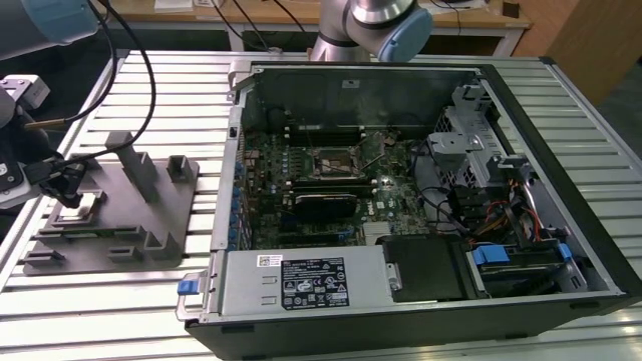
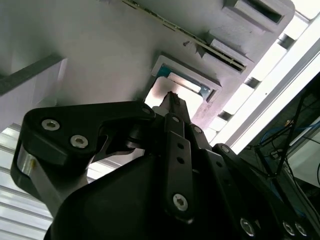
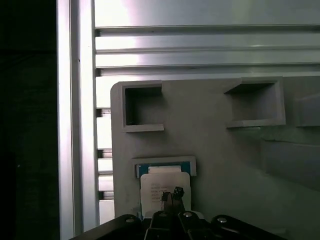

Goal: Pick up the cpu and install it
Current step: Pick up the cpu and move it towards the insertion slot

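Observation:
The cpu (image 3: 165,184) lies flat in a recess of the grey fixture tray (image 3: 225,165), its pale metal top edged by a thin blue-green rim. My gripper (image 3: 172,195) hangs right over its top plate with the fingertips drawn together and nothing between them; whether they touch the chip I cannot tell. In the second wrist view the cpu (image 2: 176,86) sits just beyond the gripper (image 2: 172,99). In the exterior view the gripper (image 1: 71,200) stands over the cpu (image 1: 77,216) at the left end of the tray (image 1: 161,226).
An open computer case (image 1: 522,113) lies on the slatted metal table (image 1: 592,83), its motherboard socket (image 1: 329,162) facing up. Grey blocks and a tall post (image 1: 135,169) rise from the tray. Square pockets (image 3: 142,107) lie beyond the cpu.

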